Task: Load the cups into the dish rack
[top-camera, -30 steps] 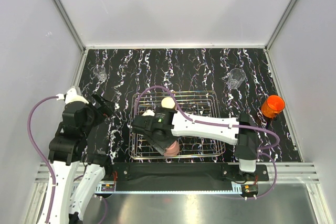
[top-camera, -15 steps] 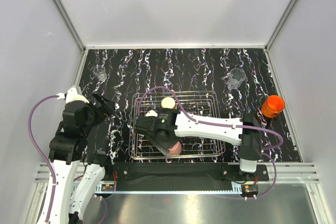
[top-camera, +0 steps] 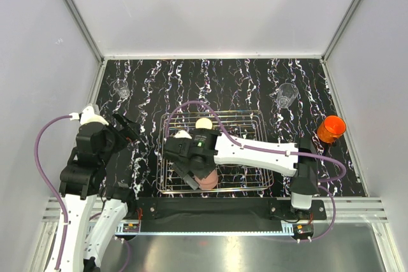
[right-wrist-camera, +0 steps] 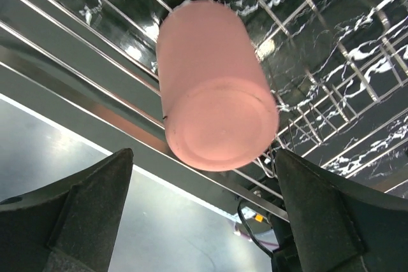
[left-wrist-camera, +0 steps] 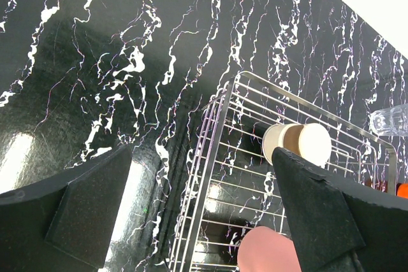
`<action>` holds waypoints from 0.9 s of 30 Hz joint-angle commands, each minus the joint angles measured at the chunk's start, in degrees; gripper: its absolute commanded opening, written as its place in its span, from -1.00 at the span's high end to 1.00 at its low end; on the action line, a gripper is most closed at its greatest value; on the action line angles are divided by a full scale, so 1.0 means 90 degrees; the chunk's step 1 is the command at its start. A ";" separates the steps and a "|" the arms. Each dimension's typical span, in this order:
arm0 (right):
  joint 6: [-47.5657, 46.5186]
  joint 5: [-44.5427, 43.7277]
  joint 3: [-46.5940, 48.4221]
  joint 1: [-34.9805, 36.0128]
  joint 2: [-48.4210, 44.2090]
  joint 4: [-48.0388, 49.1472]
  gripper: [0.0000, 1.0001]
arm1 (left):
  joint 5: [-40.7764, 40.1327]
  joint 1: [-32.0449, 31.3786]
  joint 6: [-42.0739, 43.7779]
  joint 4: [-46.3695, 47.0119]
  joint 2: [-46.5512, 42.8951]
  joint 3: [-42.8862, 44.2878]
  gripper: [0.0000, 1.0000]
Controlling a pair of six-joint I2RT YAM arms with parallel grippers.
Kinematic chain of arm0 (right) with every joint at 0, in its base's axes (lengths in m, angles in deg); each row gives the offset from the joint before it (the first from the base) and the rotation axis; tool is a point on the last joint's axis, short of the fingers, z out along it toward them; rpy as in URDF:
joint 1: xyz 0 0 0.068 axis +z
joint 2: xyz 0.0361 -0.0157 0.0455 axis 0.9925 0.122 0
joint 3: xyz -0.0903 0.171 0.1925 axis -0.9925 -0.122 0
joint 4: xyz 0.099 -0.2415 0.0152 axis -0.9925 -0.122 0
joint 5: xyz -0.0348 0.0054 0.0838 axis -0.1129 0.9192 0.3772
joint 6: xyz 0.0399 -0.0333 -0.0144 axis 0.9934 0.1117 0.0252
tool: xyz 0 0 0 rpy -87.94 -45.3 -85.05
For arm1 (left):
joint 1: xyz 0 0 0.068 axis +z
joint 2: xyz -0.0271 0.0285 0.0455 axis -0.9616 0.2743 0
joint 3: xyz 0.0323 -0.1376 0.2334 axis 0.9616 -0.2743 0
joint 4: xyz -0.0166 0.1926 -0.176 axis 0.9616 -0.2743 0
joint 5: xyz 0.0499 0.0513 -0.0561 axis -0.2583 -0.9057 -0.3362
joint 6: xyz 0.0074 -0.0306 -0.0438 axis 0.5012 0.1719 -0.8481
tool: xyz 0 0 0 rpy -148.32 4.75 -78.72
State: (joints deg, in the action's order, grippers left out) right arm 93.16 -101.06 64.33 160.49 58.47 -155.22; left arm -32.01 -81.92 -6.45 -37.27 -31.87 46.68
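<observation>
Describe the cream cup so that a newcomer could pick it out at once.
On the black marbled table, find the silver wire dish rack in the middle. Two cups are in it; the cream cup stands upside down near the far rim. Its brown band sets it apart from the plain pink tumbler at the near rim.

the top camera looks down from above and behind my bases, far enough off to take in the whole table point(top-camera: 210, 81). my left wrist camera faces the dish rack point(left-wrist-camera: 213, 125) from its left side. my right wrist camera sits close over the pink tumbler point(right-wrist-camera: 213, 87). all three share rack and tumbler.
</observation>
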 commanded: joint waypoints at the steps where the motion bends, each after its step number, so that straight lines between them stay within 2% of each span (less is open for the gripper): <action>1: -0.0020 -0.0306 0.0514 -0.0143 -0.0398 -0.0733 -0.99 | 0.0078 0.0011 0.0148 0.0299 0.0007 -0.0040 -0.98; 7: 0.0194 -0.0901 0.0954 -0.1089 -0.0671 -0.0411 -0.99 | 0.0000 0.0011 0.0187 0.0260 -0.0042 -0.0020 -0.98; 13: 0.0634 -0.1858 0.0779 -0.2641 -0.1296 0.0194 -1.00 | 0.0020 0.0011 0.0216 0.0202 -0.0052 0.0009 -0.98; 18: 0.0780 -0.1859 0.0008 -0.3940 -0.2019 0.1121 -0.86 | -0.0039 0.0011 0.0246 0.0104 -0.0130 0.0029 -0.98; 22: 0.1082 -0.1762 -0.0577 -0.5422 -0.2263 0.1367 -0.82 | 0.0068 0.0011 0.0197 0.0075 -0.0208 -0.0020 -0.98; 27: 0.1630 -0.2074 -0.1223 -0.6772 -0.2556 0.1582 -0.81 | 0.0156 0.0011 0.0187 0.0065 -0.0227 -0.0059 -0.98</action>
State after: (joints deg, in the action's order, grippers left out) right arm 103.37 -116.25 55.70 104.40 37.71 -143.46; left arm -31.93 -81.92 -5.40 -38.17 -33.31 46.35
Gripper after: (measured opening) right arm 0.906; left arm 0.988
